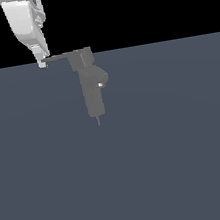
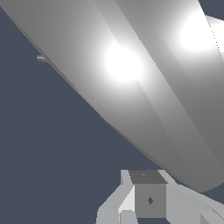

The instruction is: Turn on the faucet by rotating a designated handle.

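Observation:
The grey faucet [image 1: 93,92] stands upright in the middle of the exterior view, with a rounded bulge and a small white spot [image 1: 100,85] on its side. Its handle [image 1: 60,56] is a thin flat lever running from the blocky cap [image 1: 82,59] toward the exterior view's left. My white gripper [image 1: 43,64] comes down from above and touches the lever's far tip. Its fingers look closed together, with nothing held. In the wrist view the handle [image 2: 131,87] fills most of the frame as a broad, glaring grey bar, right above my gripper [image 2: 148,205].
A flat dark blue-grey floor [image 1: 181,161] spreads around the faucet. A thin grey stub [image 1: 98,120] sticks out below the faucet body.

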Controlling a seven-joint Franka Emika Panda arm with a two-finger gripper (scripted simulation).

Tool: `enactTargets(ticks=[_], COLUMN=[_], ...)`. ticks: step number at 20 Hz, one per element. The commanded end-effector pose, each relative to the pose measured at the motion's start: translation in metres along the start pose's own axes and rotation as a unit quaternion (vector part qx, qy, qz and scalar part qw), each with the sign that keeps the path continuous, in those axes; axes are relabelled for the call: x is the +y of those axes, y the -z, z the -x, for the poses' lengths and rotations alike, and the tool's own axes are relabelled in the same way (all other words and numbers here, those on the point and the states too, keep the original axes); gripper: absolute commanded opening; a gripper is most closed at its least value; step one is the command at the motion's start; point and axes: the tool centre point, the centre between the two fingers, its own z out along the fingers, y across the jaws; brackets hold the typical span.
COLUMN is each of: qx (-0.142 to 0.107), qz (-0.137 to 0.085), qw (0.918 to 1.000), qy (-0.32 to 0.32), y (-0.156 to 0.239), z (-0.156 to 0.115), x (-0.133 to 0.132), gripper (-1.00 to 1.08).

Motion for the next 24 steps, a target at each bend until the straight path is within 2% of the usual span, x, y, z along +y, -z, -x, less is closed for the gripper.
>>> enactTargets(ticks=[1,24], qx=[0.000,-0.001], qz=[0.001,-0.001], qw=[1.0000,1.0000], qy=[-0.003,-0.002], y=[0.001,0.004], z=[-0.010,-0.066], x=[0.008,0.075], gripper=[-1.00,-1.00])
